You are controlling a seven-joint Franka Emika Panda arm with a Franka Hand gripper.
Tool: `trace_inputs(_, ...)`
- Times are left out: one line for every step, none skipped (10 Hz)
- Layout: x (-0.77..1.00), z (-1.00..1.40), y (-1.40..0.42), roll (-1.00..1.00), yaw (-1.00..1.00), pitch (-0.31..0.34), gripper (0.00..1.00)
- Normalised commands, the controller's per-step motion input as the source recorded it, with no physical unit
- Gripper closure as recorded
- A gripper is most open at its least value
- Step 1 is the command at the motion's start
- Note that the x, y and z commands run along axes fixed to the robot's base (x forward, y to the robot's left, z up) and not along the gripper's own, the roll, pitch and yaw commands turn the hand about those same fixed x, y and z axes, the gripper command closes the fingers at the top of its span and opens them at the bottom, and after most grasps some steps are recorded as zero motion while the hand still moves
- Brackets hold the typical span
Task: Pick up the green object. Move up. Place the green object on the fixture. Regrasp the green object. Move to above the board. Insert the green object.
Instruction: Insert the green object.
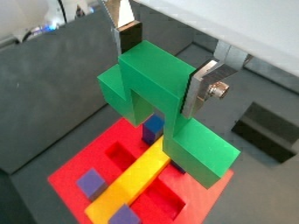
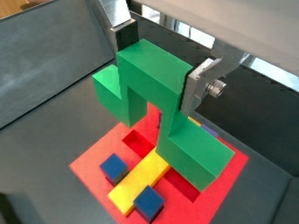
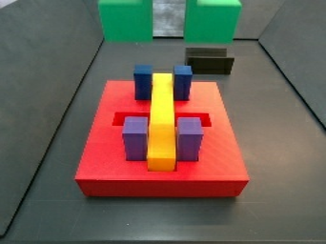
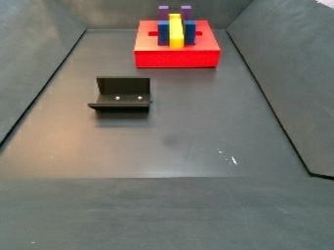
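Observation:
My gripper [image 1: 162,66] is shut on the green object [image 1: 146,87], a bright green notched block, and holds it in the air above the board [image 1: 82,175]. One finger [image 1: 197,89] presses one side of its raised part and the dark pad of the other presses the opposite side. Both wrist views show this; the gripper [image 2: 163,63] and the green object [image 2: 176,140] hang over the board [image 2: 93,157]. In a side view the green object [image 3: 128,19] shows at the top edge, behind the board [image 3: 159,172]. The fixture [image 3: 211,62] stands empty beyond the board.
The board carries two blue posts [image 3: 143,81], two purple posts [image 3: 135,138] and a long yellow bar [image 3: 162,119] between them. In a side view the fixture [image 4: 121,96] stands on the dark floor in front of the board [image 4: 179,54]. Grey walls enclose the floor.

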Motion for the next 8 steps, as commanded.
trace_inputs(0.00,-0.57,-0.20,-0.13,0.09,-0.203,1.00)
trace_inputs(0.01,-0.55,-0.12,-0.07,0.07,-0.167,1.00)
trace_inputs(0.05,-0.46,-0.13,0.10,0.04,-0.060,1.00)
trace_inputs(0.00,-0.56,-0.04,0.09,0.06,-0.079,1.00)
trace_inputs(0.00,-0.62,0.00,0.00,0.06,-0.123,1.00)
trace_inputs(0.00,-0.56,-0.03,0.00,0.04,-0.139,1.00)
trace_inputs(0.00,-0.55,-0.01,0.00,0.04,-0.130,1.00)
trace_inputs(0.00,-0.53,0.00,0.00,0.03,-0.124,1.00)
